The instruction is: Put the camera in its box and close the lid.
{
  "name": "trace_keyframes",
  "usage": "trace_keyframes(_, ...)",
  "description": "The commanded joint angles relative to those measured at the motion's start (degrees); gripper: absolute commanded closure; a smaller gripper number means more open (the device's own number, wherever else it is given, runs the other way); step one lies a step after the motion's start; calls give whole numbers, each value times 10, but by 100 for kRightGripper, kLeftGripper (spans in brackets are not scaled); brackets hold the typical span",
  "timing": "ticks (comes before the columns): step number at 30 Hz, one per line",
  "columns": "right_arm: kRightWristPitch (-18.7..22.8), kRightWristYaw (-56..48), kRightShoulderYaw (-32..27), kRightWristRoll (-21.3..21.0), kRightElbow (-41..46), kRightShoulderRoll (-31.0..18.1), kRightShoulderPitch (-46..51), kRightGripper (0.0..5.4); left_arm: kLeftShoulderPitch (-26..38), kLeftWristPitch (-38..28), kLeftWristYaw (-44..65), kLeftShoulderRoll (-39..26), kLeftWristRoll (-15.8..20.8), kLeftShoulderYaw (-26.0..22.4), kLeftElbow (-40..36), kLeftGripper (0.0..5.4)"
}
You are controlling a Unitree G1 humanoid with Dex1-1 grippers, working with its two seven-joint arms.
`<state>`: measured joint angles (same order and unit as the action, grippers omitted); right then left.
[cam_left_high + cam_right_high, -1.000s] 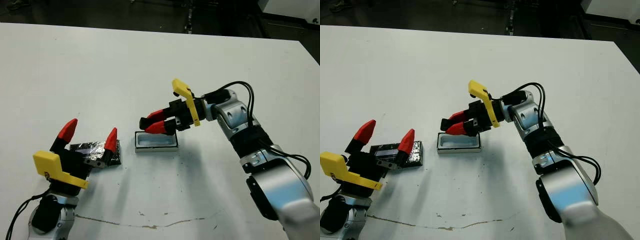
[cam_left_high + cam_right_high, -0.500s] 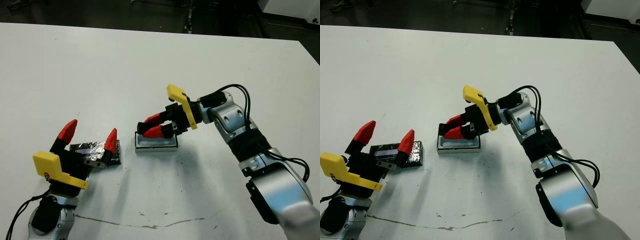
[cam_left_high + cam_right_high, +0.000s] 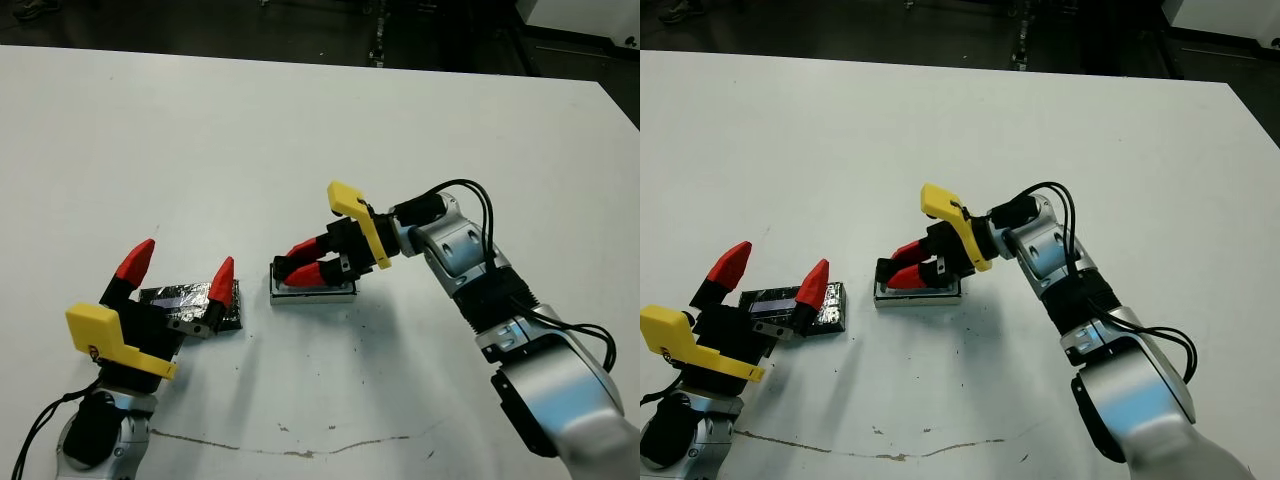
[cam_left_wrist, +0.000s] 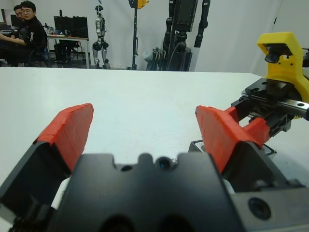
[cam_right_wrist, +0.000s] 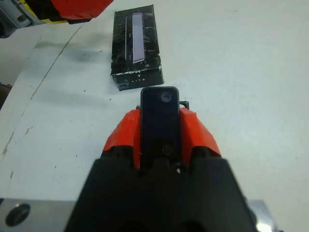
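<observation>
My right gripper [image 3: 294, 266] is shut on the camera [image 5: 160, 123], a slim black bar lying flat between the red fingers [image 5: 198, 137]. It hangs low over the box [image 3: 335, 293], a shallow white-rimmed tray that it mostly covers. I cannot tell whether the camera touches the box. The lid [image 3: 180, 299], a black slab with a crinkled foil top, lies on the table to the left of the box. My left gripper [image 3: 180, 266] stands open just above the lid's near side, holding nothing.
Beyond the left gripper's own fingers [image 4: 70, 128], the left wrist view shows the right gripper's yellow mount [image 4: 282, 53] and people [image 4: 26, 19] seated past the far table edge. A thin dark scratch [image 3: 300, 447] runs along the white table [image 3: 200, 130] near its front.
The right gripper has come down and to the left with the camera, from above the box's back edge to low over the box. The left arm and lid have not moved.
</observation>
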<state>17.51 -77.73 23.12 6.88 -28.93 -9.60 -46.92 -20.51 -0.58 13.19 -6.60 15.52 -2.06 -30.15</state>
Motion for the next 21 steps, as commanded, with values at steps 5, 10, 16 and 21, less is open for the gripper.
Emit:
trace_keyframes(5, -14, -5, 1, -1, -10, -3, 10, 374, -7, -1, 0, -1, -3, 0, 3, 0)
trace_keyframes(10, -25, -5, 4, -5, -13, -5, 16, 374, -7, 0, 2, -1, 1, 0, 2, 0)
trace_keyframes(16, -21, -6, 6, -7, -16, -11, 17, 374, -6, -6, 5, -1, 1, -1, 7, 0)
trace_keyframes(21, -19, -5, 5, -9, -12, -22, 17, 374, -8, -5, 3, 2, 7, -1, 6, 0)
